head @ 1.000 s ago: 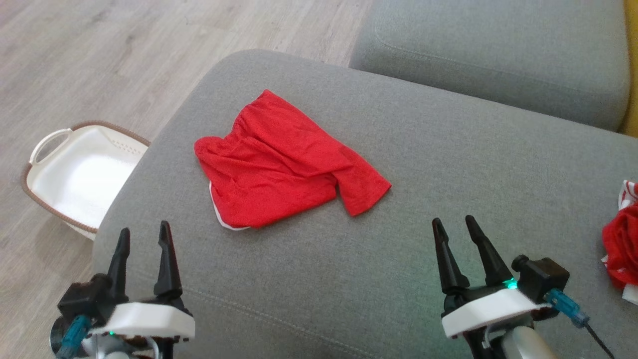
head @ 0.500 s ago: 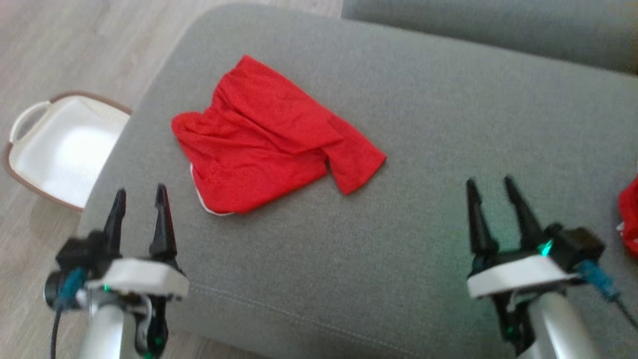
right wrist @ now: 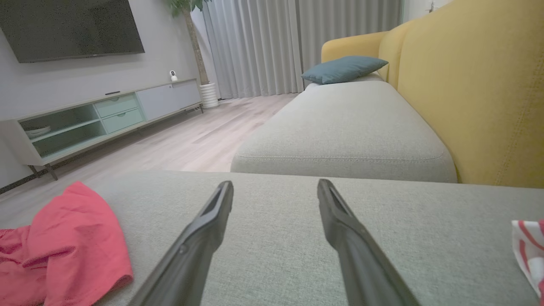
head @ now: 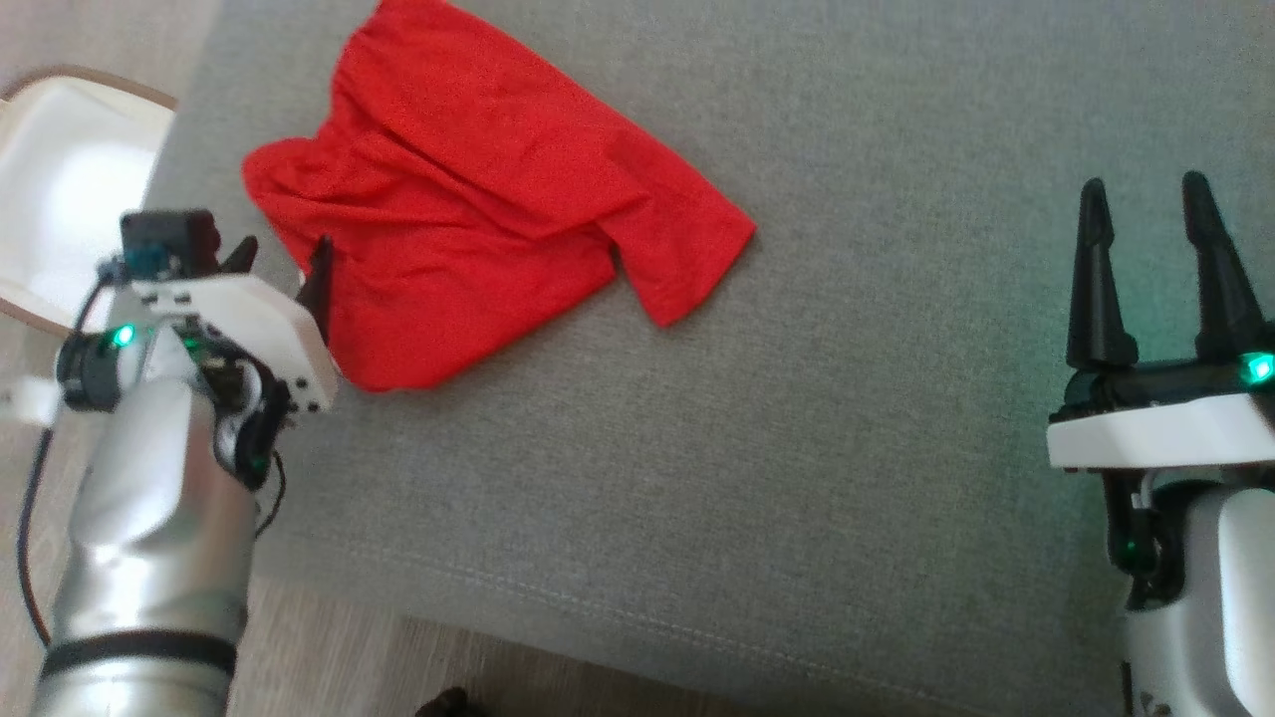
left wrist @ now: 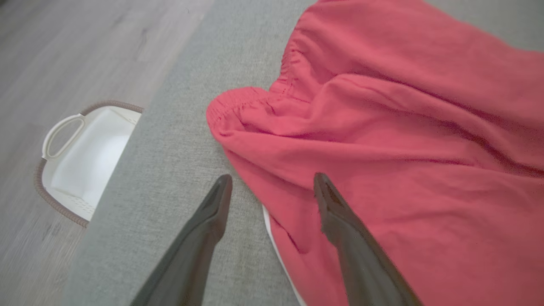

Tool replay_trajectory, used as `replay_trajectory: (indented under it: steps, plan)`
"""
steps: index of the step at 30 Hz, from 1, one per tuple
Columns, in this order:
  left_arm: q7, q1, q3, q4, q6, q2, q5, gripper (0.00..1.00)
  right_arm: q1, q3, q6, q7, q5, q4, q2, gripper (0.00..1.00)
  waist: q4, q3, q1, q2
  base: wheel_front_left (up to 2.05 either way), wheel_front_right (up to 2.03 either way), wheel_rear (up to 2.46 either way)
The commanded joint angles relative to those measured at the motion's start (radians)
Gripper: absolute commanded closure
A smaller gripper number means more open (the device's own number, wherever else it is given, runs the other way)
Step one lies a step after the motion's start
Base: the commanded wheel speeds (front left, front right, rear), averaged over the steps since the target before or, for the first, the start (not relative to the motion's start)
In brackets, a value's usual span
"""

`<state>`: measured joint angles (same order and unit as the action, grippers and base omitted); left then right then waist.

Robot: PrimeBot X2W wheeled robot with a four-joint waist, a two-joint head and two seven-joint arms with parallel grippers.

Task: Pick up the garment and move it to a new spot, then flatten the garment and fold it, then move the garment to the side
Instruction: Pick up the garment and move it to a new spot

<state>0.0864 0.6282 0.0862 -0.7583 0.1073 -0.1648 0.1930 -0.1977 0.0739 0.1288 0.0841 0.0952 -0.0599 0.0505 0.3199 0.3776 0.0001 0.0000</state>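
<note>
Shorts (head: 478, 189) lie rumpled on sofa (head: 797, 398), one edge between the wide-spread fingers of left claw (head: 282, 249); right claw (head: 1145, 184), equally wide, hovers well to their right

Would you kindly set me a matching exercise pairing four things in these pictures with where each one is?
Column one:
1. red shorts
2. white basket
3. teal cushion
4. left gripper

Column two:
A. on the wooden floor
B. open, straddling the shorts' edge
C. on the far seat, beside the yellow backrest
D. lying rumpled on the near grey seat

Pairs: 1-D, 2-A, 3-C, 4-B.
</note>
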Motion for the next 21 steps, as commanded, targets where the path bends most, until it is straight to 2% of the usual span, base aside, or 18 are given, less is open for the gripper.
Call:
replay_trajectory:
  steps: [1,6,14,15,16,17,21]
  plan:
    - [0.007,0.043,-0.029,0.007,0.004,-0.054,0.013,0.00,-0.022,-0.025,0.002,-0.006,-0.007,-0.046,0.009,0.00,-0.022,0.036,-0.0001,0.0000,0.00,0.00,0.00]
    - [0.048,0.142,-0.031,-0.135,0.004,-0.075,0.028,0.00,-0.017,-0.027,0.002,-0.028,-0.010,-0.093,0.010,0.00,-0.043,0.070,-0.0001,0.0000,0.00,0.00,0.00]
    - [0.031,0.216,-0.041,-0.286,0.006,-0.072,0.062,0.00,-0.009,-0.027,0.002,-0.029,-0.008,-0.107,0.008,0.00,-0.072,0.080,-0.0001,0.0000,0.00,0.00,0.00]
    - [0.026,0.220,-0.043,-0.298,0.009,-0.068,0.073,0.07,-0.009,-0.027,0.002,-0.028,-0.008,-0.106,0.008,0.00,-0.074,0.078,-0.0001,0.0000,0.00,0.00,0.00]
    - [0.022,0.224,-0.045,-0.309,0.012,-0.064,0.083,0.61,-0.009,-0.027,0.002,-0.026,-0.007,-0.104,0.007,0.00,-0.077,0.075,-0.0001,0.0000,0.00,0.00,0.00]
    - [0.016,0.226,-0.045,-0.317,0.014,-0.061,0.093,1.00,-0.010,-0.028,0.002,-0.024,-0.006,-0.101,0.007,0.00,-0.080,0.070,-0.0001,0.0000,0.00,0.00,0.00]
    - [-0.029,0.225,-0.030,-0.333,0.021,-0.070,0.110,1.00,-0.010,-0.040,0.002,-0.010,0.002,-0.081,0.004,0.00,-0.096,0.042,-0.0001,0.0000,0.00,0.00,0.00]
